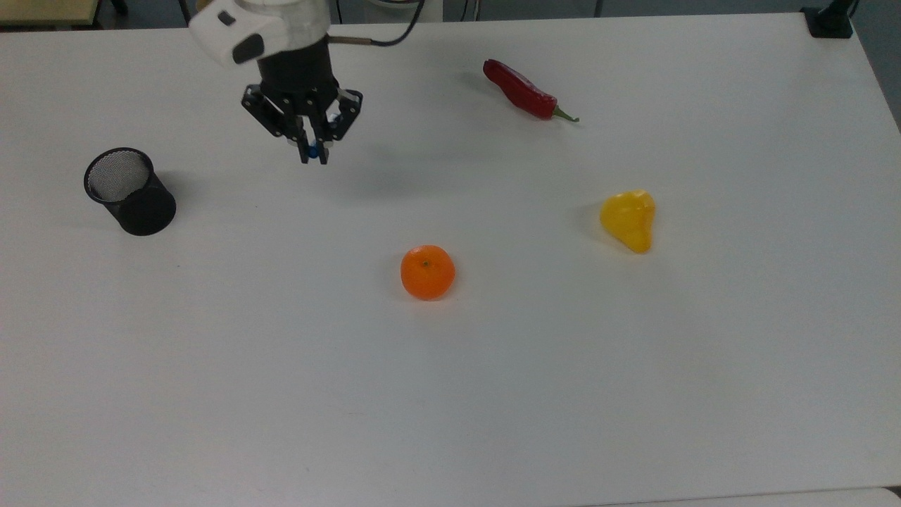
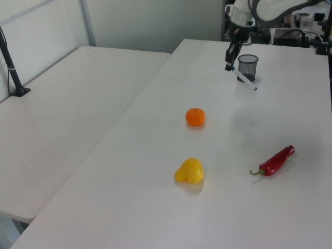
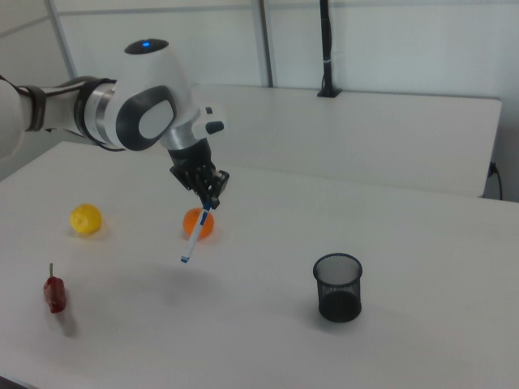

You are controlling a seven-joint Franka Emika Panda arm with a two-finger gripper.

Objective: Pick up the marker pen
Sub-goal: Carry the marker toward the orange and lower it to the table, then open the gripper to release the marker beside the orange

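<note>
Gripping marker pen point(image 3: 195, 235), hand point(image 3: 208, 197)

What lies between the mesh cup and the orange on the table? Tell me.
Bare tabletop. In the top view nothing rests between the mesh cup and the orange. The gripper, shut on the marker pen, hangs off to the side of that stretch.
</note>
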